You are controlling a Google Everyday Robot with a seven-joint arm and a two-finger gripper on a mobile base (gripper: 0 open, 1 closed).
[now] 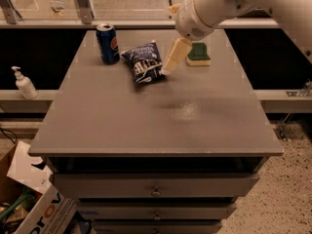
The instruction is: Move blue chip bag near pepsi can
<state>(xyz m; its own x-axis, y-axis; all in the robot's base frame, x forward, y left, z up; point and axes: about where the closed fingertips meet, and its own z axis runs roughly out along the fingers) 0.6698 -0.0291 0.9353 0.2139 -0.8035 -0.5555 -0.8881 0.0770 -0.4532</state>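
The blue chip bag (pixel 143 62), dark navy foil with white lettering, lies flat on the grey table (pixel 156 121) towards the back. The pepsi can (pixel 107 44) stands upright just left of the bag, a small gap between them. My gripper (pixel 166 70) comes down from the upper right on the white arm (pixel 209 6). Its cream tip sits at the bag's right edge, well above the tabletop. It does not touch the bag.
A green-and-yellow sponge (pixel 199 54) lies right of the gripper near the table's back right. A white pump bottle (pixel 23 83) stands on a ledge to the left. A cardboard box (pixel 34 208) sits on the floor at the lower left. Drawers front the table.
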